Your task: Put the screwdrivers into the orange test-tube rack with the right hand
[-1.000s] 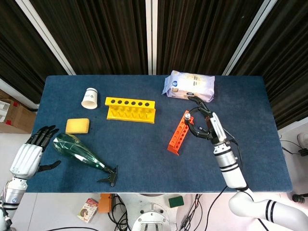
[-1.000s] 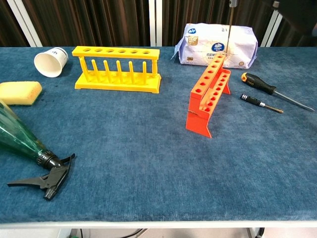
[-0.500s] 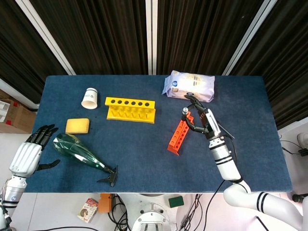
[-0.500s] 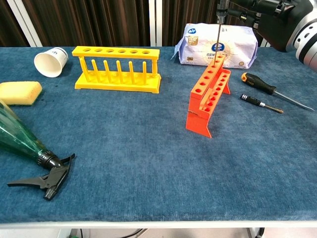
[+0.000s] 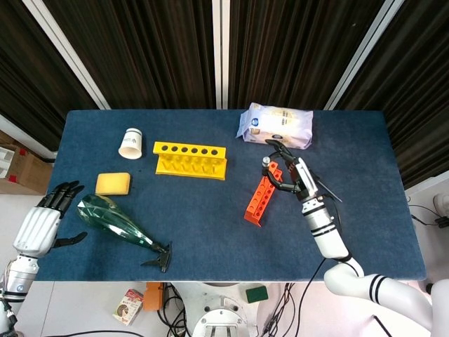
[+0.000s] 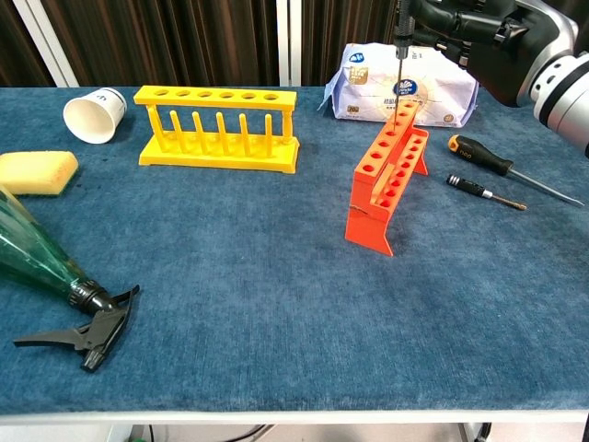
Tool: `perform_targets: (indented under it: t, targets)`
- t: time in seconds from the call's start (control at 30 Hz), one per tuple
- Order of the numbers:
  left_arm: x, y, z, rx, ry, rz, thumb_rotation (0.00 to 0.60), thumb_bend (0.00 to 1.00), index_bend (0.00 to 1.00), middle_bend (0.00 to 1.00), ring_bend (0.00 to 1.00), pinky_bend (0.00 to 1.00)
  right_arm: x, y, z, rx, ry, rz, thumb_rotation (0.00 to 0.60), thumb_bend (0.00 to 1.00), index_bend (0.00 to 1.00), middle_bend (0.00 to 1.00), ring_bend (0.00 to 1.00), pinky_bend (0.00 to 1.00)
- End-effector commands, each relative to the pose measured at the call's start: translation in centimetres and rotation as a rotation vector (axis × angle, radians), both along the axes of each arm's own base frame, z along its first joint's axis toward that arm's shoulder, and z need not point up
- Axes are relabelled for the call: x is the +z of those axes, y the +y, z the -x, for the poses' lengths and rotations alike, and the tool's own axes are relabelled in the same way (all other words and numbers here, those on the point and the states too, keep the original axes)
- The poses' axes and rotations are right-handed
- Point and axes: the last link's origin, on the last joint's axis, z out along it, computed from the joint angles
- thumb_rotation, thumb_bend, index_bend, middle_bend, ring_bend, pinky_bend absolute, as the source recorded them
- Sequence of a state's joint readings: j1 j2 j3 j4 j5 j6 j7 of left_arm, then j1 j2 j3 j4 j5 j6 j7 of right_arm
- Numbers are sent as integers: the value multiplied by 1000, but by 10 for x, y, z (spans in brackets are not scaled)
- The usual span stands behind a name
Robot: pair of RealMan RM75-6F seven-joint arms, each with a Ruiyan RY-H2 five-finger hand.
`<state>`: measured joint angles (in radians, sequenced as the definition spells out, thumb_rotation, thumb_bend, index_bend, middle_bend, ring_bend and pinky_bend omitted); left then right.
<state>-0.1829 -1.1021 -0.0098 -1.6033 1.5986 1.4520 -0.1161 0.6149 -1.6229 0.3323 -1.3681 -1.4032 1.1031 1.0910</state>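
- Progress: the right hand [image 6: 479, 28], at the upper right of the chest view, holds a thin screwdriver [image 6: 398, 64] upright by its handle. The shaft tip sits at a hole near the far end of the orange test-tube rack [image 6: 386, 180]. Insertion appears begun, not finished.
- Fingers, right: closed around the screwdriver handle.
- Remaining: two screwdrivers lie on the surface right of the rack. These are the orange-handled screwdriver [image 6: 502, 167] and, just in front of it, the small black screwdriver [image 6: 483, 192]. Neither is touched.
- Left hand [image 5: 45, 217]: lower left of the head view, fingers over the surface's left edge and apart, holding nothing.
- Change: compared with a second ago, the right hand has moved left and down into the chest view. The shaft has shifted from above the rack's right row toward its left row and has descended.
- Unmoved: yellow rack [image 6: 218, 127], paper cup [image 6: 95, 113], sponge [image 6: 35, 171], spray bottle [image 6: 51, 276], tissue pack [image 6: 368, 87].
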Motion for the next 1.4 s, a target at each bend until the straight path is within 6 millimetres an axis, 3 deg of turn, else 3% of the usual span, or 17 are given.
perform_targets:
  t: [0.03,0.33,1.4]
  targets:
    - [0,0,0,3,1,1,600,54,114,89,63,234,-3,-1,-2,6,1,-9,600,427,739,120,0,0]
    - [1,2,1,9,1,0,600,54,114,90,63,235,-8,-3,-2,5,6,-16,600,428,740,120,0,0]
    - [0,2,1,11,4,4,600,56,124,89,62,236,-18,0,29,-7,47,-51,600,417,741,116,0,0]
